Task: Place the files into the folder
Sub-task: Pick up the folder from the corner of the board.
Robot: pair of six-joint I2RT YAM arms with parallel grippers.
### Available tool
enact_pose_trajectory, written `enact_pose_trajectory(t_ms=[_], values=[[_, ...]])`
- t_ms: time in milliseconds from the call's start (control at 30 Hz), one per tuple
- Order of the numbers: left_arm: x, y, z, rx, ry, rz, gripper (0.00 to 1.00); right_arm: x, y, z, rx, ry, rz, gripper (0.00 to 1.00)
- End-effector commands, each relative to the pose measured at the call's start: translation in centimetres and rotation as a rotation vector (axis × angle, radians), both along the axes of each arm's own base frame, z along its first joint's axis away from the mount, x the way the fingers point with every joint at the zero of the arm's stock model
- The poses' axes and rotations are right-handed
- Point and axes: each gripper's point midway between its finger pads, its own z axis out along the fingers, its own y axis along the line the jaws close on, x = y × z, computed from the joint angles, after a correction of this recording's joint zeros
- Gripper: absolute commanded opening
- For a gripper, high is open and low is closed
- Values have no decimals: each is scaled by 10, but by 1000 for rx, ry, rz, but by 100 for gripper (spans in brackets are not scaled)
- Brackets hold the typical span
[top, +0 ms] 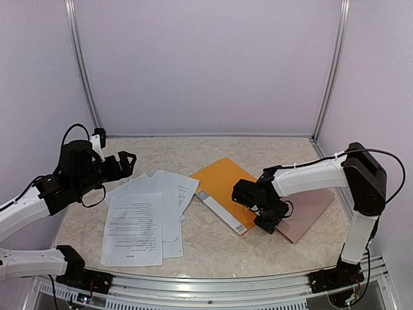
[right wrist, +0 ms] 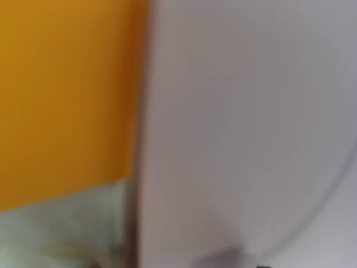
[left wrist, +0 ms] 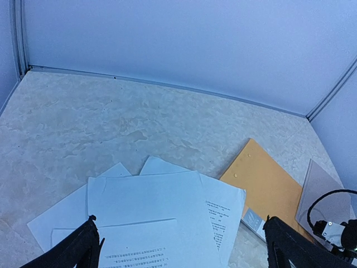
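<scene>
**Orange-yellow folder lies flat in the middle, papers loose at its left**

The folder [top: 219, 184] lies flat on the marble-patterned counter [top: 213, 248], about in the middle and a little toward the right edge. It is turned at an angle to the counter edges, and its white spine strip faces the near left corner. The files [top: 145, 216] are outside the folder. They are spread in an untidy overlapping pile between the folder and the left edge, and they reach toward the near edge. The sheet farthest to the right reaches the left corner of the folder.

A pinkish-brown board [top: 310, 210] lies flat near the right edge, just beside the folder.

The left pincer [top: 129, 161] hangs above the counter by the left edge, behind the pile, with its jaws wide apart and nothing between them. Its own camera looks over the papers to the folder.

The right pincer [top: 268, 223] is low, where the near right side of the folder meets the board. Its camera gives only a blur of orange and pale grey. Its jaws look open, but I cannot tell how far they stand apart or whether they are moving, or whether they hold anything.
</scene>
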Motion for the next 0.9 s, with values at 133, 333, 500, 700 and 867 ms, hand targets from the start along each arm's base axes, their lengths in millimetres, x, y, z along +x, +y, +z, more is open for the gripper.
enact_pose_trajectory(t_ms=[133, 333, 500, 700, 867], values=[[-3, -1, 3, -12, -7, -4, 99, 13, -14, -7, -66, -3, -26, 45], [-2, -2, 2, -9, -5, -4, 99, 24, -19, 0, -134, -50, -7, 22], [0, -4, 3, -10, -5, -8, 99, 35, -22, 13, -187, -104, 3, 9], [3, -7, 1, -9, 0, -14, 99, 49, -14, 28, -181, -161, 21, 0], [3, -7, -1, -4, 2, -11, 99, 61, -6, 36, -167, -207, 37, 0]])
